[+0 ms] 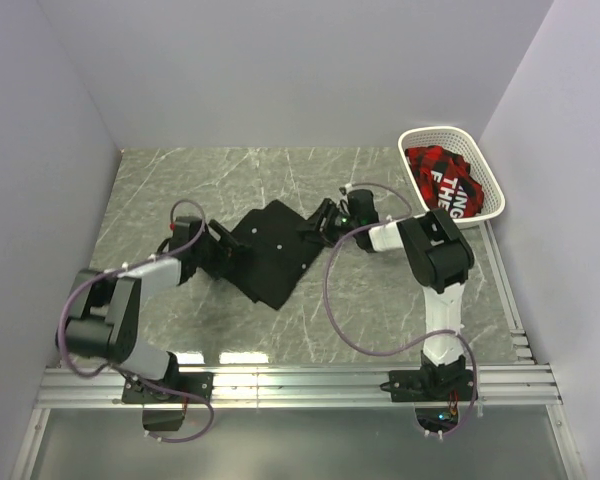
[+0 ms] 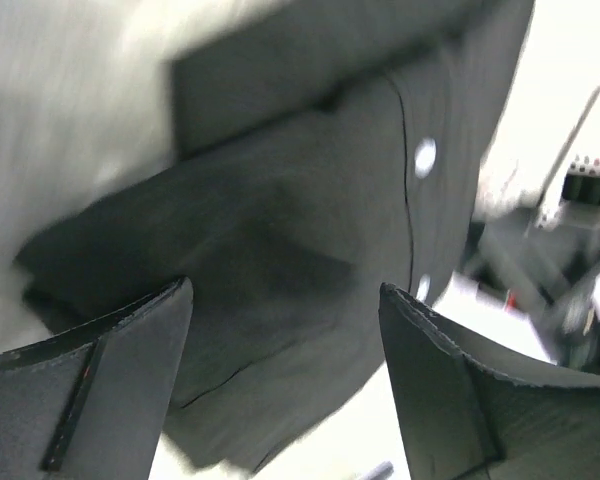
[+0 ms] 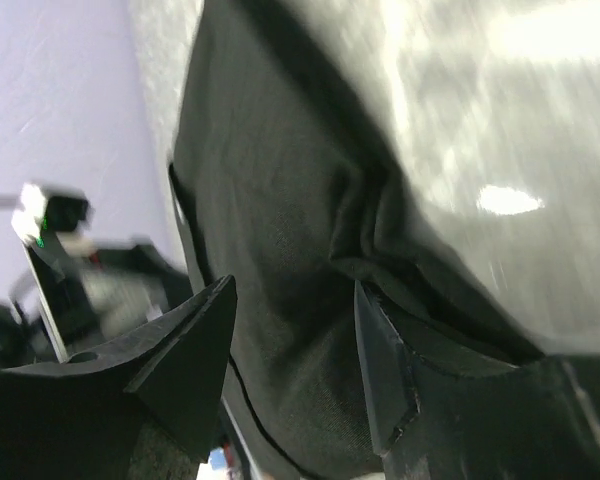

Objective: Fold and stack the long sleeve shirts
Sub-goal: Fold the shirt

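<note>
The left gripper (image 2: 285, 290) has its fingers spread wide, released, at the left edge of the black long sleeve shirt (image 1: 270, 250). The right gripper (image 3: 294, 285) straddles a bunched fold at the shirt's right corner; whether it pinches the fold cannot be told. The shirt lies partly folded on the middle of the marble table (image 1: 380, 300), left of the white basket (image 1: 435, 131).

Only readable thing I can spot is in the top view: chunky white block letters (image 1: 453, 192) on the red-and-black plaid cloth (image 1: 432, 160) bunched up in the white basket (image 1: 496, 190) at the far right of the counter (image 1: 230, 170). I can make out "ING" and, just under it, what looks like "THE". The rest is folded out of sight, and both wrist views are too blurry to read.
</note>
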`<state>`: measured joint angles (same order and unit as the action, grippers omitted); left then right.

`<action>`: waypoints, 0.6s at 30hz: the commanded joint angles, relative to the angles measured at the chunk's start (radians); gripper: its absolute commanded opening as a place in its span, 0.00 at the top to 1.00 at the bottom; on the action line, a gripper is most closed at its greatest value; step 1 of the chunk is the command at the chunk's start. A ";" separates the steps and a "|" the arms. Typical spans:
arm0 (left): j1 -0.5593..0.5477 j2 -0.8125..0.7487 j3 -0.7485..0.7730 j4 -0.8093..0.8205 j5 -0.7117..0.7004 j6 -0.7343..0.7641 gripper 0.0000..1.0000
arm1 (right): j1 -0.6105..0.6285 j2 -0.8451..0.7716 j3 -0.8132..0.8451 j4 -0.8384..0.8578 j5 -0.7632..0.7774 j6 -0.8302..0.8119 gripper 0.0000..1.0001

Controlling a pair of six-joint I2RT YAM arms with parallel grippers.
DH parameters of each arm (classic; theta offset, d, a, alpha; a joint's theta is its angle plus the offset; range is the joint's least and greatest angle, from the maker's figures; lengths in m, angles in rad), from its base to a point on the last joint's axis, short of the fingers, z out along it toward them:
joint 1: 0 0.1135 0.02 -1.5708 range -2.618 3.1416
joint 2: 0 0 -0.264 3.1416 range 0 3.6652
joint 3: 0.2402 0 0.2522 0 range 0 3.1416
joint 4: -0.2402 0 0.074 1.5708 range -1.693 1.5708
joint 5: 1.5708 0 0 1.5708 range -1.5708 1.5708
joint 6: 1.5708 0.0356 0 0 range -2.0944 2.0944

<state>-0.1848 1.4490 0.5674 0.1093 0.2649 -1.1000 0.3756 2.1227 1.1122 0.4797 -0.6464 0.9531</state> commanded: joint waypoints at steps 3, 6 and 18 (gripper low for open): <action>0.024 0.200 0.275 -0.075 -0.096 0.155 0.19 | 0.028 -0.160 -0.207 -0.007 0.095 0.038 0.42; 0.025 0.277 0.414 -0.086 -0.108 0.258 0.21 | 0.060 -0.239 -0.273 -0.061 0.119 0.035 0.42; 0.001 -0.097 0.231 -0.190 -0.237 0.282 0.17 | 0.074 -0.558 -0.246 -0.392 0.220 -0.281 0.42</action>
<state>-0.1699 1.4647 0.8677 -0.0170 0.1104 -0.8280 0.4530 1.6314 0.8074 0.2012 -0.4953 0.8158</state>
